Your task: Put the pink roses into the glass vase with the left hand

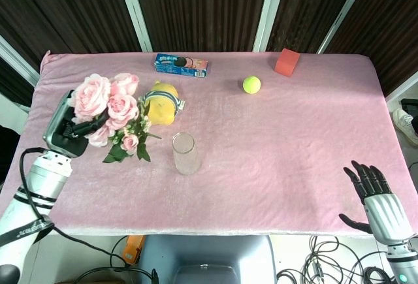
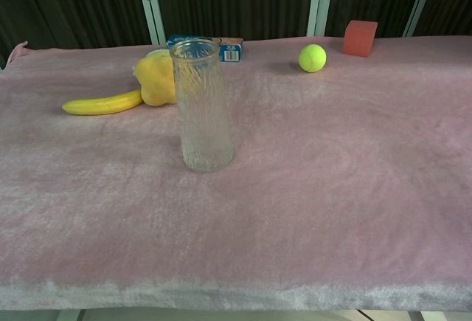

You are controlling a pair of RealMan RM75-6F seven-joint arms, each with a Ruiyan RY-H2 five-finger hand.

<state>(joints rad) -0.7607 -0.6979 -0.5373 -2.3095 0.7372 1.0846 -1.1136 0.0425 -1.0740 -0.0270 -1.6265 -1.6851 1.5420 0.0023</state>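
My left hand (image 1: 67,134) holds the bunch of pink roses (image 1: 108,106) raised over the left part of the table, blooms toward the camera and green leaves hanging toward the vase. The empty glass vase (image 1: 185,153) stands upright near the table's middle, a short way right of the bouquet; the chest view shows the vase (image 2: 201,107) too, but neither roses nor hands. My right hand (image 1: 377,199) hangs open off the table's front right corner, holding nothing.
A yellow plush toy (image 1: 162,103) sits behind the vase, with a banana (image 2: 102,103) to its left. A blue snack box (image 1: 181,64), a green tennis ball (image 1: 251,85) and a red block (image 1: 287,62) lie along the back of the pink cloth.
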